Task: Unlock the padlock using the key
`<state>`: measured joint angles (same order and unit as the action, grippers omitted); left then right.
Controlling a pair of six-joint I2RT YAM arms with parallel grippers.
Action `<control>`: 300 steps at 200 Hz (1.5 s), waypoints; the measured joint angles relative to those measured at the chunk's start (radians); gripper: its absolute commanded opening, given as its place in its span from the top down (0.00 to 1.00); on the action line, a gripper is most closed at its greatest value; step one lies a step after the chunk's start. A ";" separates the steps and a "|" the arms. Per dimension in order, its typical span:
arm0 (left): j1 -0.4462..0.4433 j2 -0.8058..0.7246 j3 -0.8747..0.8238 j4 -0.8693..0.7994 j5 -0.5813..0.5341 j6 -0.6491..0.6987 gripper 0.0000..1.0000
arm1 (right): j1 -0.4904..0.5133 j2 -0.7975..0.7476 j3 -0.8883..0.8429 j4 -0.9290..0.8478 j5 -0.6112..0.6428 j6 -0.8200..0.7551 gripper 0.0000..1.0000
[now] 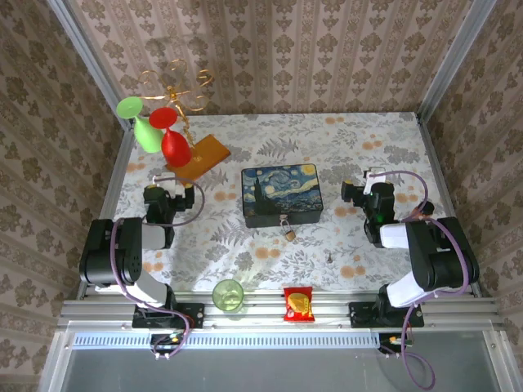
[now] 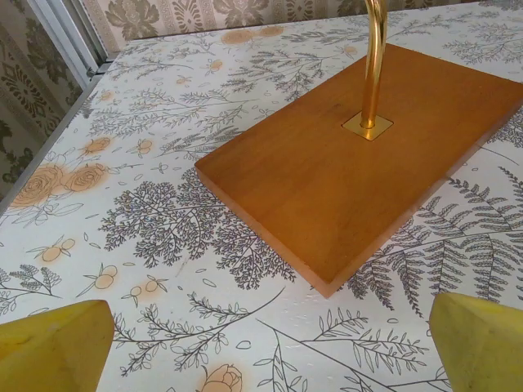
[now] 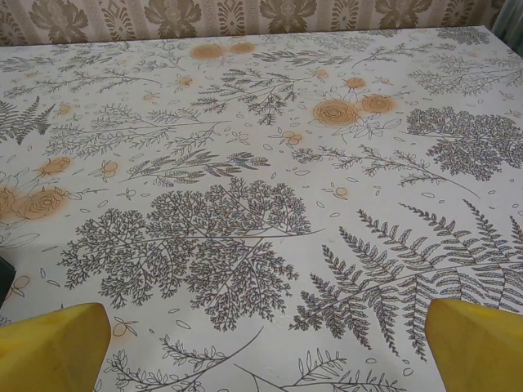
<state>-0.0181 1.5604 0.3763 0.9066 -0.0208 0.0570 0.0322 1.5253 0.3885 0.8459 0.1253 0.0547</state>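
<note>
Lying just in front of the near wall of the rectangular box painted with a swirling blue night sky, the tiny brass-gold padlock with a thin silvery shackle is seemingly hanging from the box's metal clasp, though the link is too small to make out. The very small dark metal key is lying flat on the flowered tablecloth, to the right of the padlock, nearer the arms and apart from it. Both are looking light, hard, stiff and probably slippery. The key is lying so flat and thin that pinching its head with the fingertips pressed down to the cloth is looking like the likeliest hold, while the padlock is likely needing a grip across its brass body so that it is not swinging as the key goes in. The left gripper is holding its yellow fingers spread wide with nothing between them, facing the wooden base of the gold-coloured glass stand. The right gripper is likewise gaping wide and empty over bare cloth, right of the box. Counting what is lying here: one padlock, one key, one box, one stand carrying two plastic goblets, one green and one red, one green cup and one red-and-yellow snack packet.
</note>
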 measured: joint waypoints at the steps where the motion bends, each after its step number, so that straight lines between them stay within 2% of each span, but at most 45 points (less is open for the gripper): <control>1: 0.000 0.000 0.000 0.000 0.000 0.000 0.00 | 0.000 0.000 0.000 0.000 0.000 0.000 0.00; 223: 0.001 0.000 0.000 0.000 0.008 0.000 0.00 | -0.004 0.000 0.000 0.000 -0.006 0.000 0.00; 248: -0.016 -0.023 -0.008 0.002 -0.024 0.005 0.00 | -0.004 -0.002 0.000 -0.003 -0.006 0.000 0.00; 264: -0.048 -0.088 -0.027 -0.001 -0.058 0.019 0.00 | 0.002 -0.040 0.001 -0.048 -0.006 -0.005 0.00; 300: -0.134 -0.256 -0.058 -0.011 -0.145 0.061 0.00 | 0.023 -0.216 0.091 -0.288 -0.001 0.024 0.00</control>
<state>-0.1516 1.3041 0.3180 0.8951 -0.1661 0.1177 0.0547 1.3090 0.4793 0.5575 0.1242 0.0788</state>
